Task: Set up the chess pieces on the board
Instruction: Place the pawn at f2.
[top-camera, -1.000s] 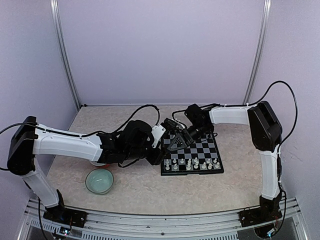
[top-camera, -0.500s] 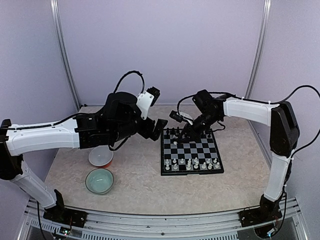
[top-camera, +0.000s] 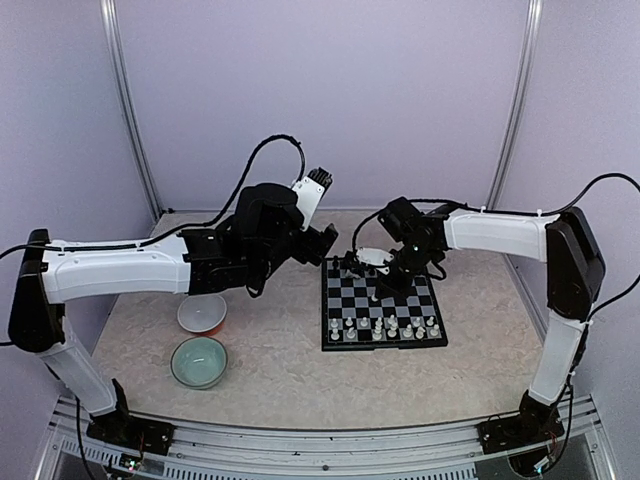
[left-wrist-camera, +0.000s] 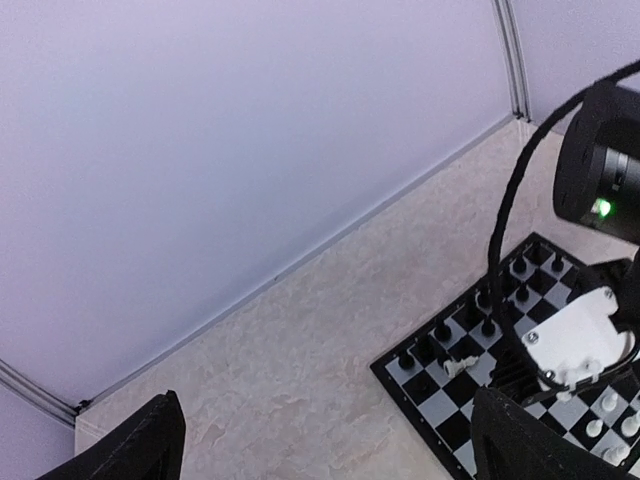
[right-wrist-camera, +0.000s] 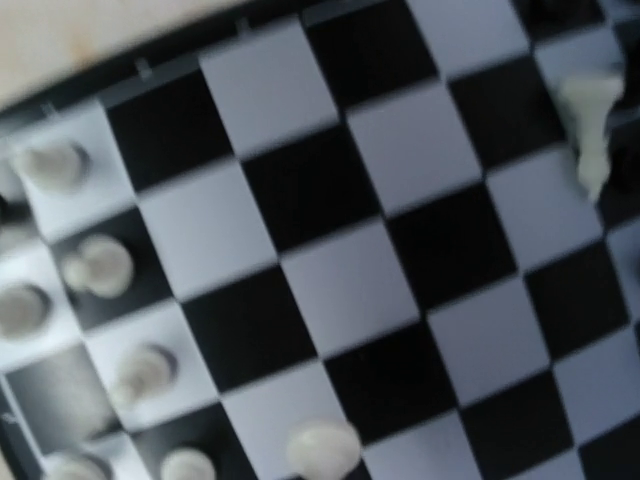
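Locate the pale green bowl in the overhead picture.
In the top view, the pale green bowl sits at the near left of the table, just nearer the arms' bases than the white bowl and well left of the board.

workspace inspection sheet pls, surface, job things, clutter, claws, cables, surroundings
surface: beige marbled table, nothing spilled seen
job's things: board right of centre; white chess pieces along its near rows, black chess pieces at the far edge, one white piece lying among them
clutter: white bowl and pale green bowl left of the board
claws: left claw open, high left of the board; right claw shut, low over the board
cables: black cables arc above both arms
surroundings: plain lilac walls, metal posts
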